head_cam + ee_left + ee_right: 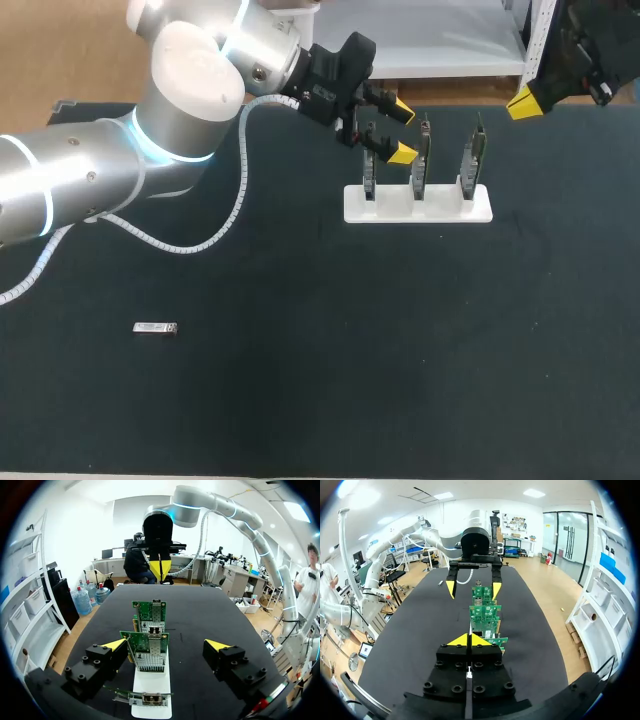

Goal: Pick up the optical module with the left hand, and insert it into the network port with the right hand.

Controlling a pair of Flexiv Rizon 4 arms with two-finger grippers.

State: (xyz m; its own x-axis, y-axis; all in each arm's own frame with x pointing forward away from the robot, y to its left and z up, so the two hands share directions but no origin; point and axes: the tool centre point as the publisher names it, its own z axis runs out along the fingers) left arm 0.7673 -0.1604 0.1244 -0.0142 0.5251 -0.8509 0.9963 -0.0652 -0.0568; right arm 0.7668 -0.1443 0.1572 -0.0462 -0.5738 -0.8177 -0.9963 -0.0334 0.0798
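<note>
Black tabletop (420,380): matte and cloth-like, carrying everything I am watching.
Optical module (156,327): small silvery metal bar, lying flat toward my left side, well apart from the boards. The head view is showing it plainly, while the left wrist view is missing it.
White holder (418,205): flat rectangular block, holding three green circuit boards (421,150) upright in a row.
Network port (154,630): metal cage on a board face. Only the left wrist view is giving me this.
Left gripper (402,131): hanging at the holder's left end, fingers spread wide, gripping nothing.
Right gripper (527,102): sitting past the holder's right end. Its own wrist view is showing the yellow tips pressed together with nothing between them.
</note>
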